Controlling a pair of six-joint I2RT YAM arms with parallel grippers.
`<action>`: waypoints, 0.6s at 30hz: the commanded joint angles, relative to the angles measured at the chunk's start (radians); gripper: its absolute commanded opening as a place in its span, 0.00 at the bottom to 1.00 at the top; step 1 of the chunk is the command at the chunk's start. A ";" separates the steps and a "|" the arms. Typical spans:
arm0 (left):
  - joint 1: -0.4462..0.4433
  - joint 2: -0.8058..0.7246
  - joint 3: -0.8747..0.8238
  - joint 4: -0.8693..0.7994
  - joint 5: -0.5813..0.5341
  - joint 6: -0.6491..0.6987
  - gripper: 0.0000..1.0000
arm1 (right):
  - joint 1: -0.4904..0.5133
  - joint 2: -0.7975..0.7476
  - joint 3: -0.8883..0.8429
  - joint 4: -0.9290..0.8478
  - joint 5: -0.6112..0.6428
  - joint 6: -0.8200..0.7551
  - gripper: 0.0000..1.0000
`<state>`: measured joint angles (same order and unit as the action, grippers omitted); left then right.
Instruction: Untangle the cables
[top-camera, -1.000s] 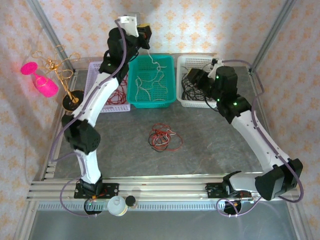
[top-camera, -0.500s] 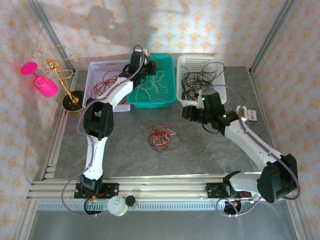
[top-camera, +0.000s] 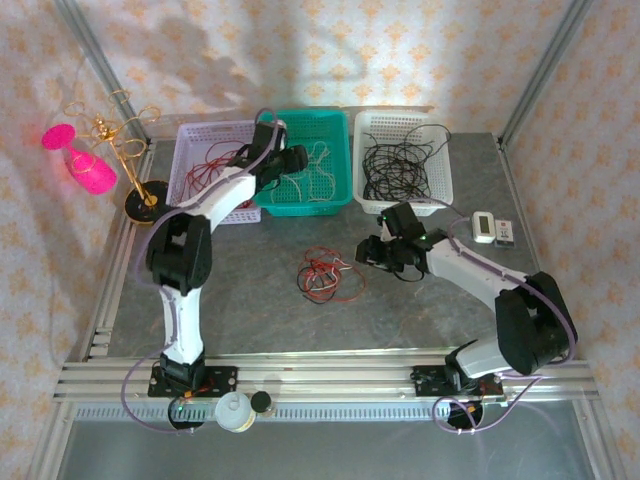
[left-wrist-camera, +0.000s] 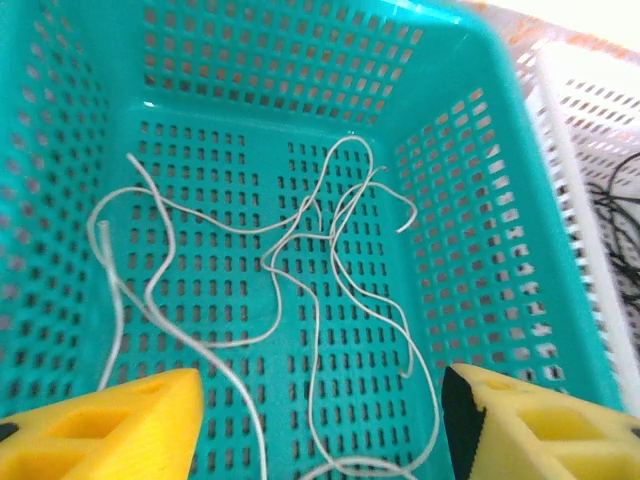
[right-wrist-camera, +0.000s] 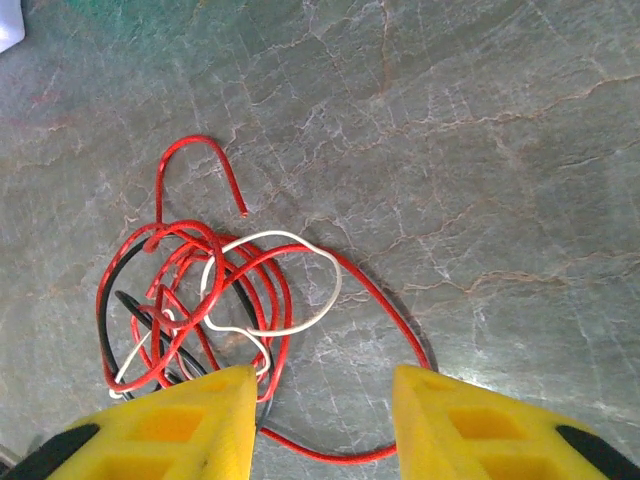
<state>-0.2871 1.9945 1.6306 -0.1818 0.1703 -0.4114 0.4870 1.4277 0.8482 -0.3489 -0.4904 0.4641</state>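
Lying on the table (right-wrist-camera: 480, 150) between my arms, the cables (right-wrist-camera: 190, 245) form a loose knot: red loops wound about a white strand and a black one, one red tail curling free. My right gripper (right-wrist-camera: 325, 400) hangs just above it, jaws apart, empty. My left gripper (left-wrist-camera: 320, 405) gapes, empty, over the teal basket (left-wrist-camera: 470, 200) of white wires (left-wrist-camera: 270, 265).

Three perforated baskets in row, upper centre: lavender basket (top-camera: 200, 126), teal basket (top-camera: 310, 207), white basket (top-camera: 395, 114). Gold wire stand (top-camera: 120, 150), pink cups (top-camera: 92, 172), upper left. Two small devices (top-camera: 483, 227) right. White tub (top-camera: 233, 411) at bottom rail. Grey marbled tabletop (top-camera: 250, 300).
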 joint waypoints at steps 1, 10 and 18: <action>0.005 -0.179 -0.096 0.008 -0.039 0.005 0.66 | 0.013 0.034 0.005 0.032 0.009 0.064 0.41; 0.003 -0.535 -0.492 0.043 0.002 -0.012 0.67 | 0.030 0.132 0.066 0.011 0.020 0.174 0.44; 0.004 -0.688 -0.638 0.006 0.008 -0.007 0.68 | 0.042 0.183 0.083 0.018 0.025 0.254 0.44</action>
<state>-0.2871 1.3499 1.0111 -0.1600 0.1730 -0.4194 0.5201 1.5986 0.9100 -0.3283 -0.4873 0.6670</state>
